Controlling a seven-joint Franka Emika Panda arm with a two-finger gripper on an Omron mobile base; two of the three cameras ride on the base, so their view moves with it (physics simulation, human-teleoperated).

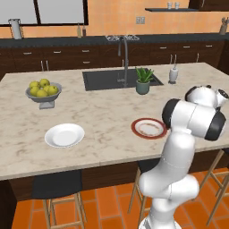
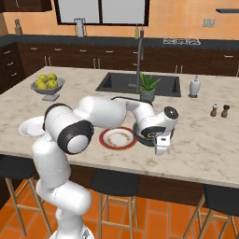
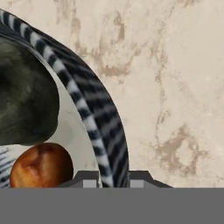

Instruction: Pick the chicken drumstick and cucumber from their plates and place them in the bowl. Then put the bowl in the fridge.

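My claw (image 3: 111, 183), pinched shut astride the ribbed rim of the dark grey-blue striped bowl (image 3: 94, 113), sits bottom centre, with the reddish-brown drumstick (image 3: 41, 165) and dark green cucumber (image 3: 24, 100) inside at left.

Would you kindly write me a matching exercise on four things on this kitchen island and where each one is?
Things:
1. drumstick
2. white plate
3. potted plant
4. fruit bowl

Places:
A. beside the sink
B. inside the striped bowl
C. at the island's left, behind the white plate
D. near the front edge, left of the red-rimmed plate

Pairs: 1-B, 2-D, 3-A, 4-C
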